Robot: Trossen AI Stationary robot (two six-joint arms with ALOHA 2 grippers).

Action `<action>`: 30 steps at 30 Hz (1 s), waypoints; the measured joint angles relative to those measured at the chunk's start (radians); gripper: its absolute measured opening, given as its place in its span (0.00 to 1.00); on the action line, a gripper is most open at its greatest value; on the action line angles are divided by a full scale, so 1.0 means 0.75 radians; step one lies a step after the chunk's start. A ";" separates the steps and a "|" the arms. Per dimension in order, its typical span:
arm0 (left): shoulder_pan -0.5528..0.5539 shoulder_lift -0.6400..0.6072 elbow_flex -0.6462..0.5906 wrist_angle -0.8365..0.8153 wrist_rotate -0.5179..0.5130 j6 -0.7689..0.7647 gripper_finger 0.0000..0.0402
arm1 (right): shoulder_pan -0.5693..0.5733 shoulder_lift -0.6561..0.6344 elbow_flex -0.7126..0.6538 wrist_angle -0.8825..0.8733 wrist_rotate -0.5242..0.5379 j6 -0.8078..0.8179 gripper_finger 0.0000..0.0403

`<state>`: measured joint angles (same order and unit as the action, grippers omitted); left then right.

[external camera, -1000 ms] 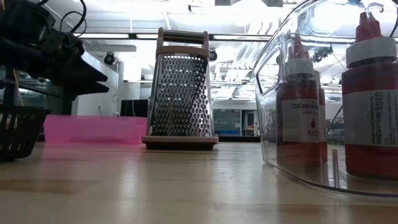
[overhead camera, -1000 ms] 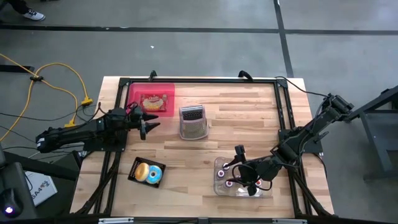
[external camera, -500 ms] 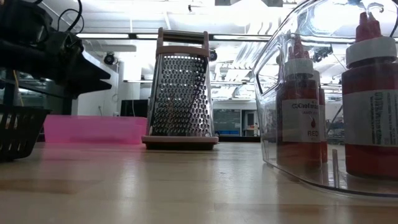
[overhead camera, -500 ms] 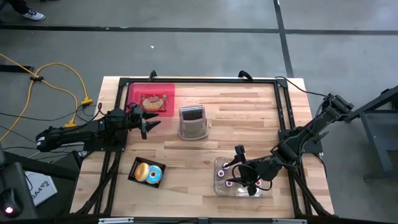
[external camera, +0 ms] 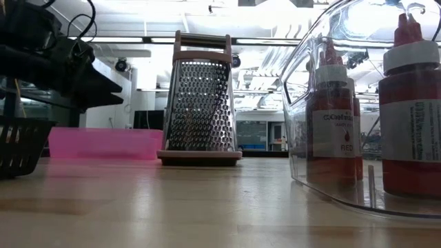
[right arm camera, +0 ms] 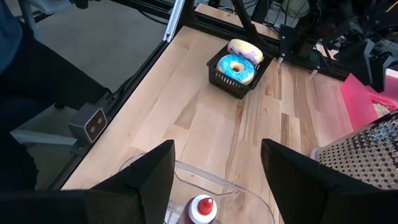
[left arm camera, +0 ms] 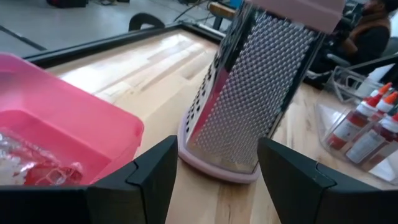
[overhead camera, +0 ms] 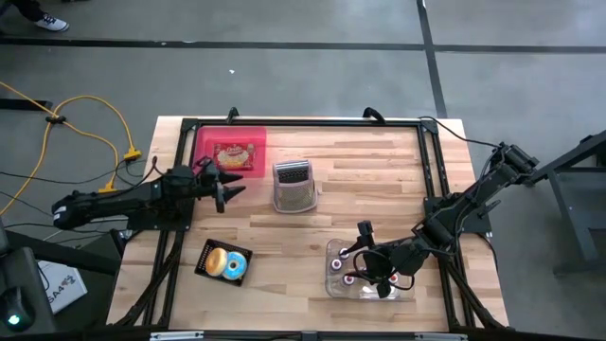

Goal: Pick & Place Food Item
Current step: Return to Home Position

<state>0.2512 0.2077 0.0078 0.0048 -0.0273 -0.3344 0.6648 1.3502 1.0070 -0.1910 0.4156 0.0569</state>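
Note:
A packaged food item (overhead camera: 234, 153) lies in a pink tray (overhead camera: 204, 144) at the far left; it also shows in the left wrist view (left arm camera: 31, 165). My left gripper (overhead camera: 230, 192) is open and empty, just near of the tray and left of a metal box grater (overhead camera: 294, 186); in the left wrist view the gripper (left arm camera: 217, 180) faces the grater (left arm camera: 249, 106). My right gripper (overhead camera: 365, 256) is open and empty over a clear container (overhead camera: 333, 284) of red sauce bottles at the near right. A black basket (overhead camera: 210, 258) holds a blue-iced donut (overhead camera: 234, 265).
The grater (external camera: 200, 103) stands upright mid-table. The clear container (external camera: 324, 186) with red bottles (external camera: 334, 117) stands close to the low camera. A black frame rail (overhead camera: 431, 180) runs round the table. There is bare wood between the grater and the basket.
My left gripper has tipped up a little and come back down, keeping its place between the pink tray and the grater.

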 joint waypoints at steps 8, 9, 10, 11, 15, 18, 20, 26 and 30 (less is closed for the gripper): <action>0.000 0.034 0.000 0.003 0.018 -0.009 0.54 | 0.000 0.000 0.000 0.000 0.000 0.000 0.56; 0.000 0.033 0.000 0.004 0.018 -0.010 0.54 | 0.000 0.000 0.000 0.000 0.000 0.000 0.56; 0.000 0.031 0.000 0.004 0.018 -0.010 0.54 | 0.000 0.000 0.000 0.000 0.000 0.000 0.56; 0.001 0.028 0.000 0.004 0.018 -0.015 0.54 | 0.000 0.000 0.000 0.000 0.000 0.000 0.56; 0.015 0.008 0.000 0.004 0.021 -0.018 0.54 | 0.000 0.000 0.000 0.000 0.000 0.000 0.56; 0.033 0.003 0.000 0.003 0.033 -0.019 0.54 | 0.000 0.000 0.000 0.000 0.000 0.000 0.56; 0.038 0.004 0.000 0.001 0.033 -0.019 0.54 | 0.000 0.000 0.000 0.000 0.000 0.000 0.56; 0.038 0.004 0.000 0.001 0.040 0.023 0.54 | 0.000 0.000 0.000 0.000 0.000 0.000 0.56; 0.038 0.004 0.000 0.006 0.040 0.026 0.54 | 0.000 0.000 0.000 0.000 0.000 0.000 0.56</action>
<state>0.2794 0.2104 0.0078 0.0090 0.0029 -0.3149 0.6651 1.3502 1.0069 -0.1909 0.4156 0.0570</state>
